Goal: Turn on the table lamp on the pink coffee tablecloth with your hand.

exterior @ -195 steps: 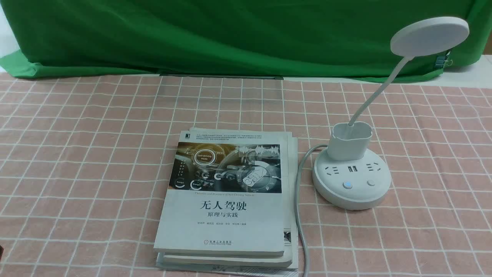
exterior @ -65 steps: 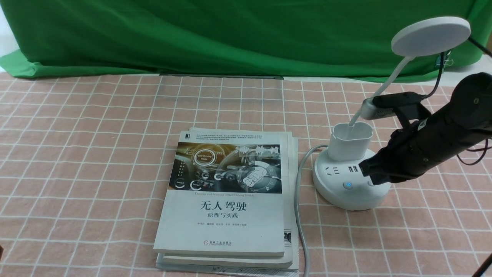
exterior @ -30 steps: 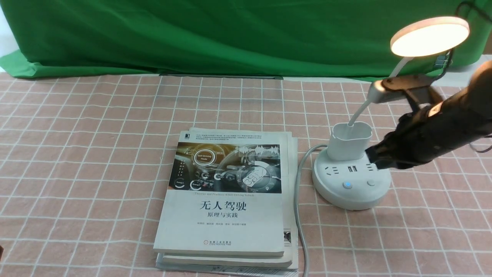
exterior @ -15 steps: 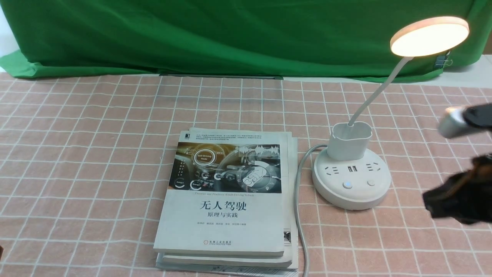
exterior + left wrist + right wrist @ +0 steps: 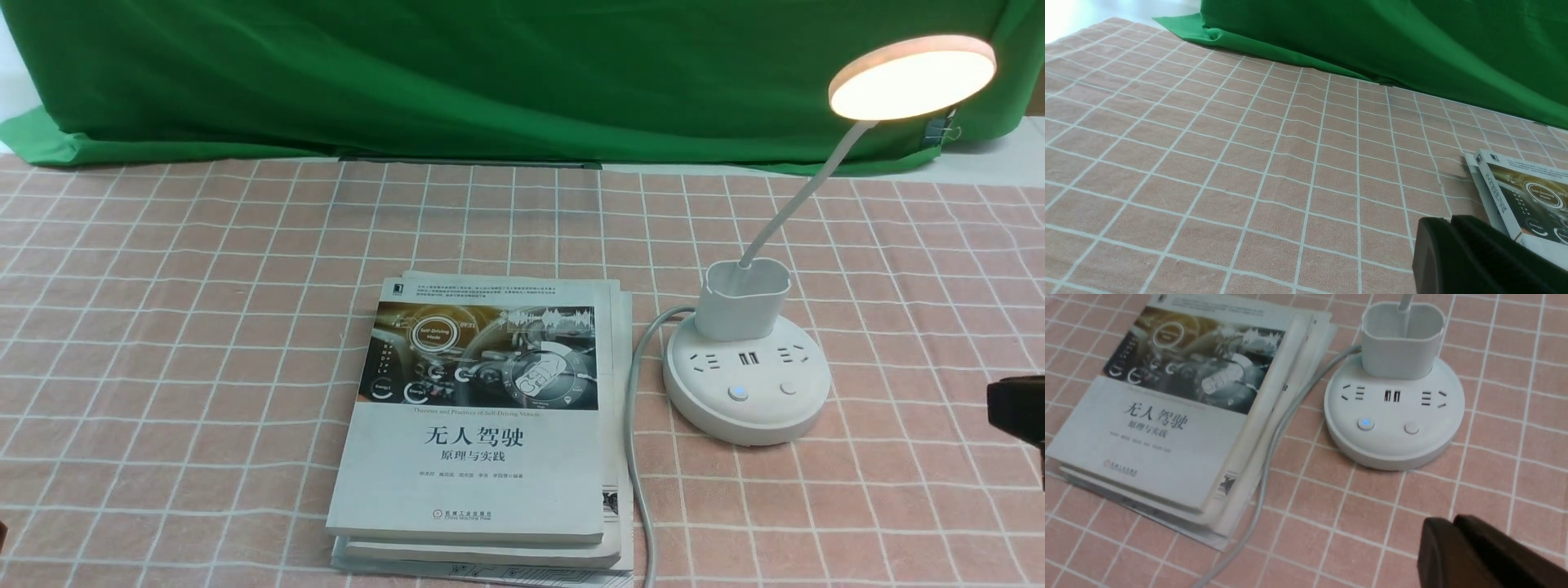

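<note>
The white table lamp stands on the pink coffee tablecloth (image 5: 204, 286) at the right. Its disc head (image 5: 913, 75) glows warm white. Its round base (image 5: 747, 384) carries sockets, a blue-lit button (image 5: 738, 393) and a plain button (image 5: 788, 388). The base also shows in the right wrist view (image 5: 1394, 416). My right gripper (image 5: 1447, 524) is shut and empty, off the lamp, near the front right; only its dark tip (image 5: 1016, 404) shows at the front view's right edge. My left gripper (image 5: 1447, 222) is shut and empty over the cloth, left of the books.
A stack of books (image 5: 482, 425) lies left of the lamp, also seen in the wrist views (image 5: 1175, 404) (image 5: 1523, 192). The lamp's grey cord (image 5: 637, 457) runs toward the front edge beside the books. A green backdrop cloth (image 5: 490, 73) hangs at the back.
The lamp head went from dark to lit after my right gripper pressed at the base. The right arm has since drawn back to the right, almost out of the front view.
</note>
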You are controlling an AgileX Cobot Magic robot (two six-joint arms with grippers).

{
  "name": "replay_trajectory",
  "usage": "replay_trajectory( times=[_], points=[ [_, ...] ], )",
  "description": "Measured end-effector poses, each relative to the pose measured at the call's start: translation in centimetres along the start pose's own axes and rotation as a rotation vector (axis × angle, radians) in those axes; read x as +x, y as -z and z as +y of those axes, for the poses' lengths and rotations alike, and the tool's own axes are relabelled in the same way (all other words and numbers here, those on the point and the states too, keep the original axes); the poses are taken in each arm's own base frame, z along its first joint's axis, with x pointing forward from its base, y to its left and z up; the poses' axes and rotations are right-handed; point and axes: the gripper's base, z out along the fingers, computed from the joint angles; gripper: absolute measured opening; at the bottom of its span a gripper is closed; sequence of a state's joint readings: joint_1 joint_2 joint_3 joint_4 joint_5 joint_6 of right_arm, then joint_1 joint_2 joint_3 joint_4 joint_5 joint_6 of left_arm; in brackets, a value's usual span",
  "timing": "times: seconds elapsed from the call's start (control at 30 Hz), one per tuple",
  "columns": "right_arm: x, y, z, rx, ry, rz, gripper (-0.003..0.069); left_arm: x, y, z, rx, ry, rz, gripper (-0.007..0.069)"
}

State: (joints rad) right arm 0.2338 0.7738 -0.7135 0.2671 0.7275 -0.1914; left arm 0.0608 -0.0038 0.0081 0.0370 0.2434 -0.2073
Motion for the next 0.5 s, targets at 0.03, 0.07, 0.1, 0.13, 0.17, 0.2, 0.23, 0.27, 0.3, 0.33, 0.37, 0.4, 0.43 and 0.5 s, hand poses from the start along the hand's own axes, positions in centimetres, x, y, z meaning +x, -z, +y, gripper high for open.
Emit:
replay_trajectory(
  times=[0.03,0.07,0.1,0.13,0.17,0.2,0.23,0.27,0.3,0.33,0.37,0.4,0.43,0.5],
  points=[
    [0.0,0.0,0.0,0.001,0.000,-0.005,0.0080,0.0,0.0,0.0,0.000,0.000,0.000,0.0019],
    [-0.1,0.2,0.0,0.005,0.005,-0.014,0.0084,0.0,0.0,0.0,0.000,0.000,0.000,0.0019],
    [-0.1,0.2,0.0,0.006,0.007,-0.015,0.0084,0.0,0.0,0.0,0.000,0.000,0.000,0.0019],
    [0.0,0.4,-0.1,0.016,0.014,-0.028,0.0086,0.0,0.0,0.0,0.000,0.000,0.000,0.0019],
    [0.0,0.7,-0.3,0.030,0.015,-0.051,0.0078,0.0,0.0,0.0,0.000,0.000,0.000,0.0019],
    [0.2,0.9,-0.5,0.045,0.015,-0.075,0.0062,0.0,0.0,0.0,0.000,0.000,0.000,0.0019],
    [0.5,1.3,-0.8,0.072,0.026,-0.130,0.0039,0.0,0.0,0.0,0.000,0.000,0.000,0.0019],
    [1.1,1.3,-1.0,0.093,0.038,-0.159,0.0030,0.0,0.0,0.0,0.000,0.000,0.000,0.0019],
    [2.0,1.5,-1.2,0.123,0.060,-0.207,0.0026,0.0,0.0,0.0,0.000,-0.001,0.000,0.0019],
    [2.5,1.9,-1.4,0.148,0.079,-0.258,0.0025,0.0,0.0,0.0,0.000,-0.001,0.000,0.0019],
    [3.7,2.0,-1.6,0.181,0.095,-0.309,0.0025,0.0,0.0,0.0,0.000,-0.001,0.000,0.0019],
    [5.4,2.0,-1.8,0.216,0.109,-0.369,0.0025,0.0,0.0,0.0,0.000,-0.001,0.000,0.0019],
    [6.9,1.8,-1.9,0.242,0.113,-0.413,0.0025,0.0,0.0,0.0,0.000,-0.001,0.000,0.0019],
    [9.5,1.2,-2.1,0.280,0.120,-0.477,0.0025,0.0,0.0,0.0,0.000,-0.001,0.000,0.0019]
  ],
)
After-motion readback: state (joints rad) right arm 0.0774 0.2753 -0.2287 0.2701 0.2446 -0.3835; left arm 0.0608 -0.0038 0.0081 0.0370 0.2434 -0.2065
